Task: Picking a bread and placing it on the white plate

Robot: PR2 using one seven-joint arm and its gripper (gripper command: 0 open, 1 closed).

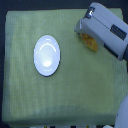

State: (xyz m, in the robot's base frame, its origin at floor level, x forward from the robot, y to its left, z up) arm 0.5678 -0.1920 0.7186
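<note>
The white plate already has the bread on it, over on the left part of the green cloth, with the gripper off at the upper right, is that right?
Not quite. The white plate is bare; the bread lies on the green cloth at the exterior view's upper right, partly under the gripper. The plate's place on the left and the gripper's place are as you said.

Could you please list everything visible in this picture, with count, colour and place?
plate: one, white, left of centre on the cloth, nothing on it.
bread: one, golden-orange, upper right on the cloth, partly hidden under the tool.
cloth: one, yellow-green, covering most of the view.
tool: one, grey, upper right, over the bread; whether it is open or shut cannot be told.
arm: one, grey, running off the exterior view's right edge.
</note>
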